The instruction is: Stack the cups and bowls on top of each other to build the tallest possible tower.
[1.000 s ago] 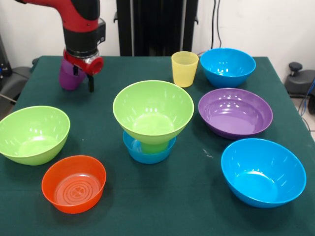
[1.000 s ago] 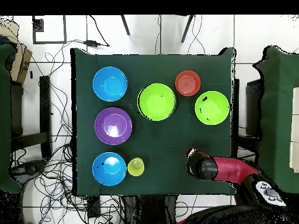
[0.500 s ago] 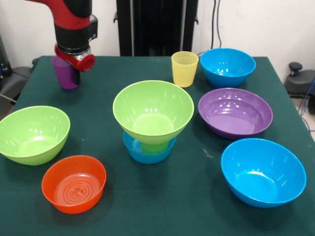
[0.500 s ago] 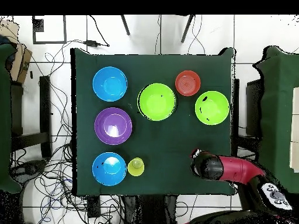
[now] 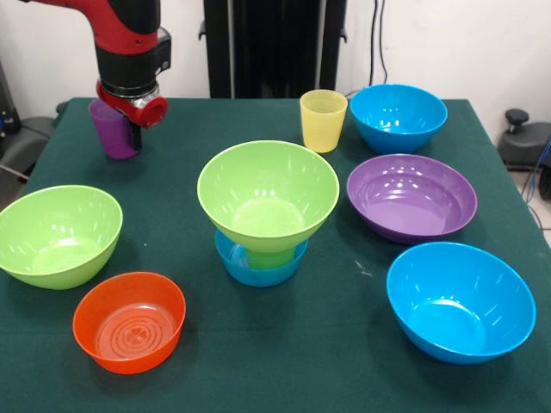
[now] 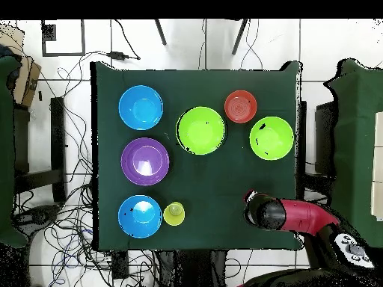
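In the front view, from left: the gripper (image 5: 131, 129) at the far left corner grasps the purple cup (image 5: 112, 129), the part-built tower (image 5: 265, 215) stands mid-table, and the yellow cup (image 5: 323, 120) sits by the far edge beside a blue bowl (image 5: 399, 116).

Seven bowls (image 5: 460, 300) and three cups (image 5: 323, 120) sit on the table (image 5: 344, 361).

No text or label can be read anywhere.
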